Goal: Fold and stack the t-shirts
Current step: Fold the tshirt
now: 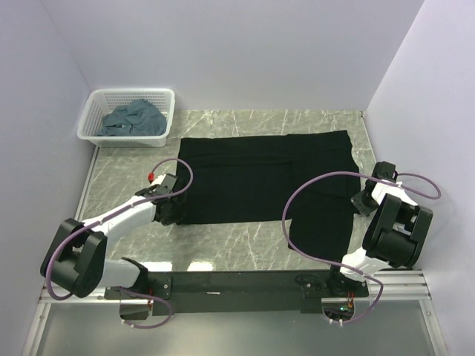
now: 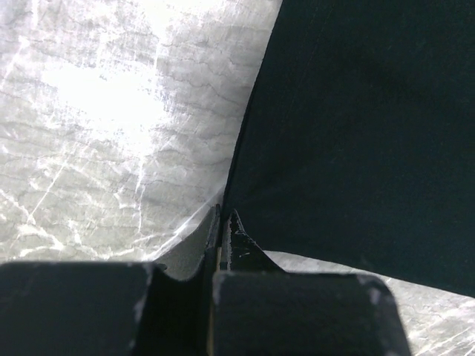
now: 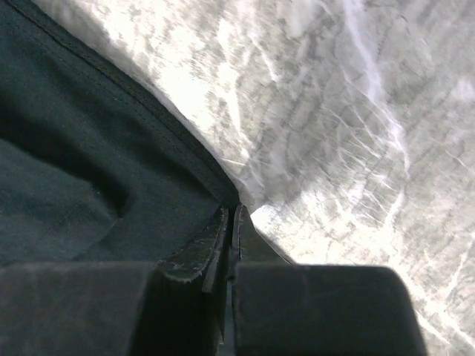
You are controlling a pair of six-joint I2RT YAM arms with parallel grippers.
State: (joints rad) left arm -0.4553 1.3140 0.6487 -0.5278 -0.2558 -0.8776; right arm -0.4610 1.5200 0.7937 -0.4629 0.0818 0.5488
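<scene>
While a marble-patterned table (image 1: 245,237) fills the middle of the overhead view, a black t-shirt (image 1: 260,174) lies spread flat over its centre. The shirt's long axis runs left to right across the table, parallel to the near edge. At its right end a flap of cloth reaches down toward the robot's base. Which end is the collar cannot be told, and no print shows.

At the far left corner sits a white lattice basket (image 1: 95,102). It holds crumpled blue-grey t-shirts (image 1: 133,119), well apart from the black one and seemingly waiting their turn.

Both arms reach in from the near edge, one to each end of the black shirt. The left gripper (image 1: 168,202) is at the shirt's near left corner. In its wrist view the left fingers (image 2: 234,231) are pressed together right where the cloth edge meets them, so it appears to pinch that edge. The right gripper (image 1: 366,200) is at the shirt's right edge. Its fingers (image 3: 219,226) are likewise closed on the stitched hem. Holding opposite ends probably lets the arms lift and fold the cloth evenly.
</scene>
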